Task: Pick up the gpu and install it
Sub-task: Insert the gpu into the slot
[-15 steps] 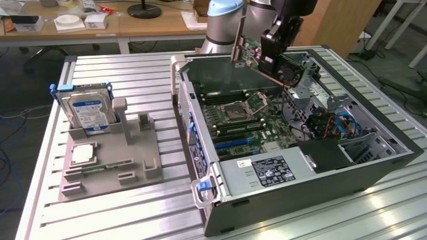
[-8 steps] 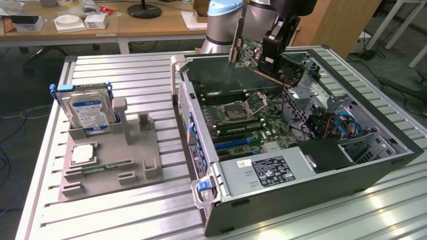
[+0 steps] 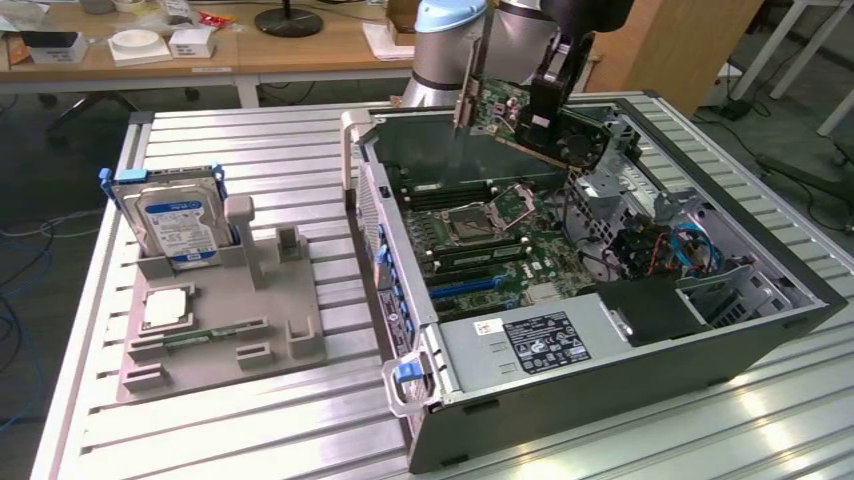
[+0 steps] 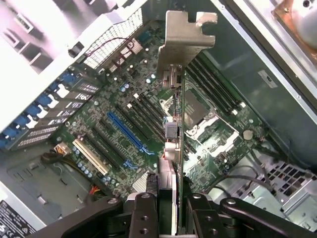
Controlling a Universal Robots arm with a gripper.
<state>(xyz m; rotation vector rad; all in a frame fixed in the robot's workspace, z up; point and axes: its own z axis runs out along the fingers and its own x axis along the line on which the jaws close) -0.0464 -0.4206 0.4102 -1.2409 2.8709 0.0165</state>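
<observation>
The black metal gripper (image 4: 171, 210) has its two fingers (image 4: 143, 215) closed on the gpu (image 4: 172, 131), a thin flat expansion card with a silver metal end bracket, pinching it around the middle of its length so that the card stands on edge between them. From the grip the card runs out on both sides of the fingers, with the notched bracket at one end. In the exterior view the gripper (image 3: 545, 105) holds the gpu (image 3: 497, 105) tilted in the air, its green, component-studded board face showing, clear of everything underneath. Below the fingers lies the green motherboard (image 4: 124, 106) inside the open dark-grey metal computer case (image 3: 787, 310). A long blue plastic expansion slot (image 4: 126, 131) sits to one side of the held card among black slots, and the silver square processor socket (image 4: 198, 111) is on the card's other side, with black memory slots past it. Farther from the fingers, at the case's near end in the exterior view, is the grey boxy power supply (image 3: 527, 345) with a black label. Well apart from the fingers, toward the exterior view's left, a grey moulded plastic holder (image 3: 280, 300) rests on the ribbed aluminium table (image 3: 267, 430), carrying an upright silver hard drive with a blue label (image 3: 180, 225), a flat square silver processor (image 3: 167, 308) and a narrow green memory stick (image 3: 214, 333).
</observation>
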